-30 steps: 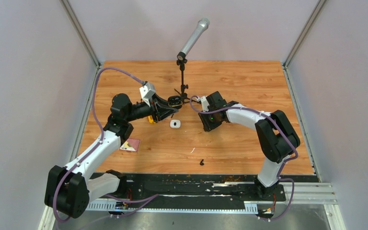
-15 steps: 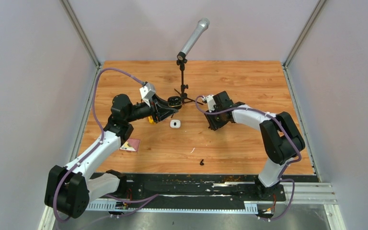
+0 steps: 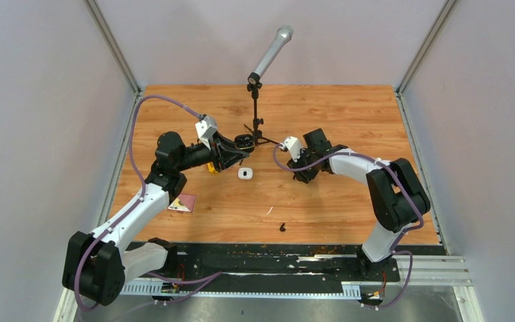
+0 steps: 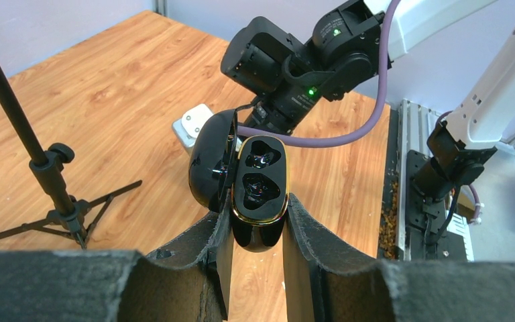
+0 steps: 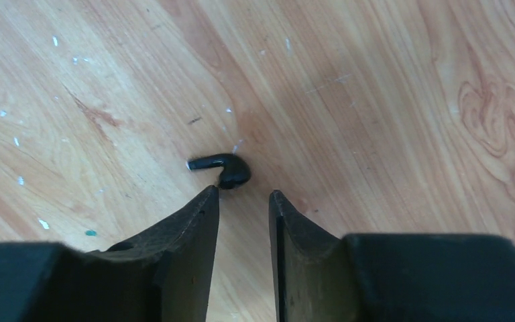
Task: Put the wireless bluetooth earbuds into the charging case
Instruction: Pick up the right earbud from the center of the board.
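Overhead view: whole table (image 3: pixel 349 111). Wrist views close; left shows right arm (image 4: pixel 295 67).

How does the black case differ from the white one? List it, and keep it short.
Colour: the black case is glossy black with a gold rim, while the white case is white with a black mark in the middle.
Pose: the black case is pinched in the left claw, while the white case lies free on the table.
Lid: the black case stands open, showing two wells. The white case is too small to tell.
Both are small and rounded.

black earbud (image 5: pixel 224 169), gold-rimmed black case (image 4: pixel 260 198), probably white case (image 3: pixel 244 174).
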Robot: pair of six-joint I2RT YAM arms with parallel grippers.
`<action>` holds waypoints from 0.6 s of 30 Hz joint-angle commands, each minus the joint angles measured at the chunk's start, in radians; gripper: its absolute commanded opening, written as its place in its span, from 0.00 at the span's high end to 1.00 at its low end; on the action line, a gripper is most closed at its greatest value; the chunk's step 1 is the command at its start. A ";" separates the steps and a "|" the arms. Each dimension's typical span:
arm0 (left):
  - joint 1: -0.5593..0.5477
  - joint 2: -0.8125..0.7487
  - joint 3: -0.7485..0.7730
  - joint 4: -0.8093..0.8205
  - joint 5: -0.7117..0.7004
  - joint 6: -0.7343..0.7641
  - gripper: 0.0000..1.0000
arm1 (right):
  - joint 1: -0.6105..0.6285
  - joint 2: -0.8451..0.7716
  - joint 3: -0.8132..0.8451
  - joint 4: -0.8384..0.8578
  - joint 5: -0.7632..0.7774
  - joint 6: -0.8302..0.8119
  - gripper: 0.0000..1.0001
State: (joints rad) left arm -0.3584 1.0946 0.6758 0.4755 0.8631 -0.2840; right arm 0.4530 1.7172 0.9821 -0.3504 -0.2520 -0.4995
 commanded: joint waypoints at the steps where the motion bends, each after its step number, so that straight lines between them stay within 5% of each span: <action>1: 0.007 -0.008 0.013 0.028 0.002 -0.004 1.00 | -0.029 0.019 0.022 0.016 -0.061 -0.111 0.70; 18: 0.006 0.002 0.011 0.030 0.000 -0.006 1.00 | -0.036 0.083 0.098 -0.038 -0.131 -0.253 0.67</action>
State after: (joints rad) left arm -0.3584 1.0977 0.6758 0.4751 0.8619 -0.2840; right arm 0.4229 1.7638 1.0313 -0.3733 -0.3687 -0.6884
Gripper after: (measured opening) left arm 0.353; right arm 0.338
